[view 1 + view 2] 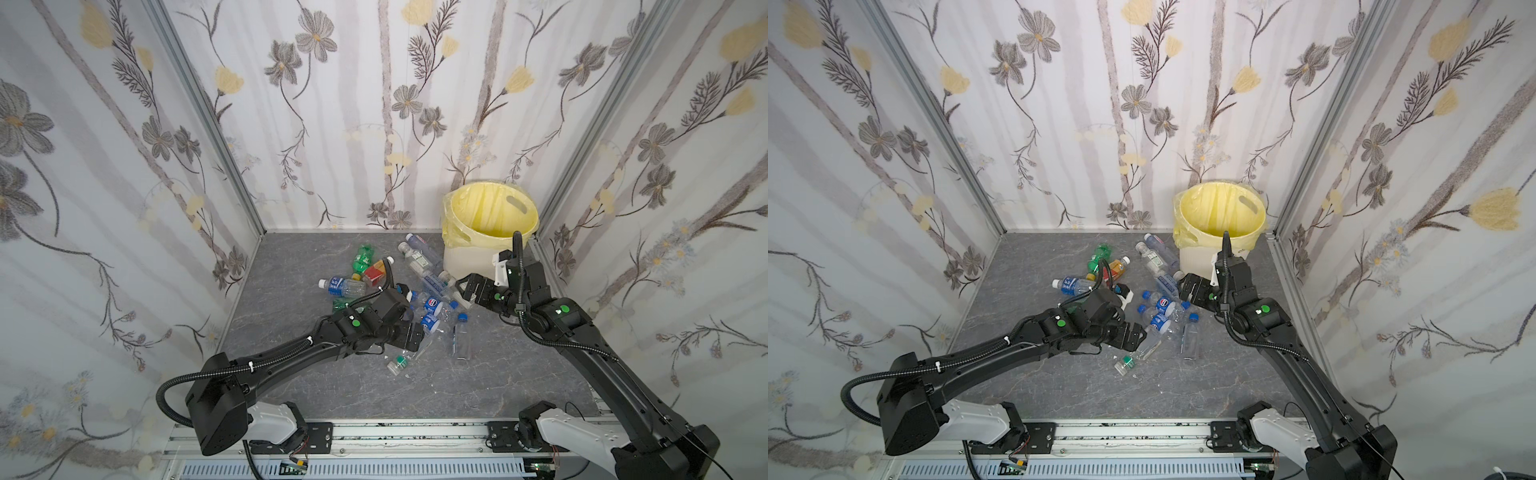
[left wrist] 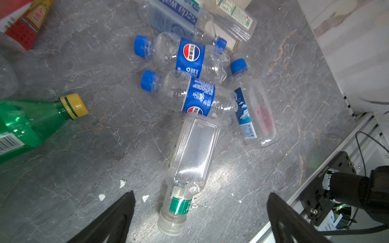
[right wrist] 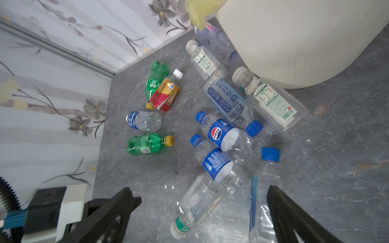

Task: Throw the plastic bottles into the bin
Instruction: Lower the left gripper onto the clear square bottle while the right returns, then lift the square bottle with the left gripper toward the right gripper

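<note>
Plainly the picking step is in hand, with none of the work visibly done: the small plastic bottles (image 1: 432, 307) lie scattered on the grey marble-patterned tabletop (image 1: 291, 257), and none shows inside the round cream-white ribbed plastic bin (image 1: 461, 259) with its pale yellow bag liner, which stands in the far right corner just beyond the heap. Both arms hang over the bottles. The left gripper (image 2: 201, 193) has its jaws spread wide and empty; in its wrist view the clear flat-sided plastic bottle with a green neck band (image 2: 193, 151) lies in the gap between the black fingers, cap end nearest, apart from both, so the jaws stand across its width. The right gripper (image 3: 199, 188), equally wide and empty, sits near the bin's foot, with a clear blue-capped bottle with a pale blue label (image 3: 267, 181) just beside one finger. Next, I judge, the left gripper should drop onto the flat-sided bottle, close, lift and carry it over the heap to the bin's mouth; the thin clear wall may buckle or slip, and the clear blue-labelled bottle (image 2: 199, 98) touching its base could be dragged along
</note>
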Available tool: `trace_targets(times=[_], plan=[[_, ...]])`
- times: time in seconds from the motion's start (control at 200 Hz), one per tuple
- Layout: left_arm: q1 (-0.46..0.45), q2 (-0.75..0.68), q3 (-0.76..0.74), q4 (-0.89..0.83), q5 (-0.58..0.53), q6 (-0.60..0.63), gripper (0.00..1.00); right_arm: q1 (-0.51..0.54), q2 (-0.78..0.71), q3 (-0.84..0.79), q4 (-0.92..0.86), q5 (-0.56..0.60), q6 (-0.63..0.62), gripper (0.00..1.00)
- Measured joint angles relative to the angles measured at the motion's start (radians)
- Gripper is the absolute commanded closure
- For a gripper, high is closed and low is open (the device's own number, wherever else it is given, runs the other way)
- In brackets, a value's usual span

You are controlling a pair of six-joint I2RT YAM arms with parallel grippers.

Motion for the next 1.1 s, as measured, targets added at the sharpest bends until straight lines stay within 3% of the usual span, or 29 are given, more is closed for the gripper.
trace_targets(times=[0.31,0.774,0.934,1.099], plan=[[-0.04,0.023,-0.109,0.065,-0.029,0.028,0.0,0.065,-0.071,-0.191,0.031,0.004,0.09,0.0],[-0.064,0.228,-0.113,0.176,-0.021,0.075,0.01,0.065,-0.101,-0.327,0.074,-0.055,0.151,0.0],[-0.065,0.276,-0.107,0.203,-0.022,0.092,0.08,0.065,-0.113,-0.359,0.082,-0.066,0.163,0.0],[-0.065,0.312,-0.096,0.218,-0.021,0.1,0.22,0.066,-0.11,-0.369,0.082,-0.084,0.163,0.0]])
